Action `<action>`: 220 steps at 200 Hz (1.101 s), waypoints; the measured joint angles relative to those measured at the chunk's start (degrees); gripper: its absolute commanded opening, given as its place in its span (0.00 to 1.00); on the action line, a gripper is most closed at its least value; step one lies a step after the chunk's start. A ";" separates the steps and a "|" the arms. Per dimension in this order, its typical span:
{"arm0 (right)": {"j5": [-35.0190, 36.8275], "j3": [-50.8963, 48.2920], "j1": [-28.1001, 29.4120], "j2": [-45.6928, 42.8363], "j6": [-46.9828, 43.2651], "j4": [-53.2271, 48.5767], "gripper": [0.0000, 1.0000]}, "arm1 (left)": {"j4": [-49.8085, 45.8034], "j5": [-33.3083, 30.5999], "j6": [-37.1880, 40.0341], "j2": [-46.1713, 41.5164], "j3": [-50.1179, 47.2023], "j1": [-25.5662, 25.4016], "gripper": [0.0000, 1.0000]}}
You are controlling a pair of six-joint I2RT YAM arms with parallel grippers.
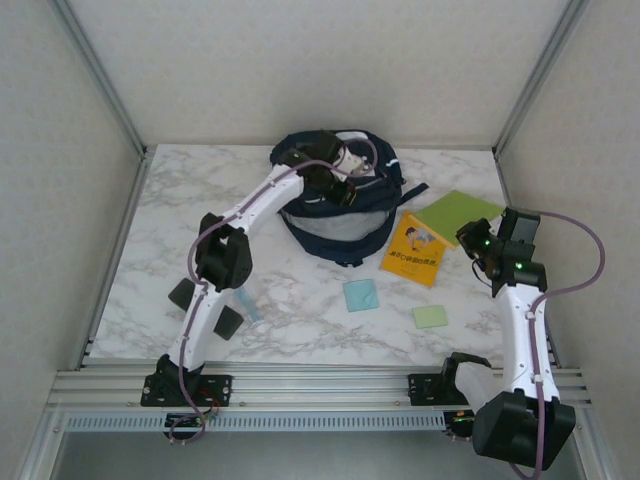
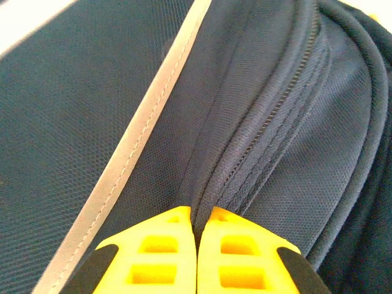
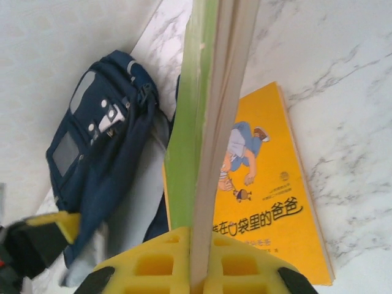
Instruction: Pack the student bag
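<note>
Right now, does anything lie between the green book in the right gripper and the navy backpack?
Yes: the orange picture book lies flat on the table between the thin green book held by the right gripper and the navy fabric backpack.

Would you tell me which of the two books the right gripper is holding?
The green book, clamped edge-on in the right gripper; the orange book lies flat on the table.

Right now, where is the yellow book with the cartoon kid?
In the top view the yellow book lies flat on the table, just right of the backpack, beside the green book in the right gripper.
</note>
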 measured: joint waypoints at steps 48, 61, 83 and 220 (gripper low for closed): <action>-4.50 -5.55 6.05 1.44 9.66 12.11 0.00 | -0.74 3.45 -6.82 0.00 8.76 3.54 0.00; -4.46 -6.40 9.94 3.65 12.55 16.28 0.00 | -0.83 3.87 -8.04 0.00 9.14 3.85 0.00; -2.56 -6.69 16.81 9.20 17.00 24.41 0.00 | -0.83 4.66 -10.08 0.00 9.18 3.82 0.00; 22.60 10.60 37.97 56.72 39.47 63.73 0.03 | 0.11 5.07 -15.50 0.00 10.03 3.93 0.00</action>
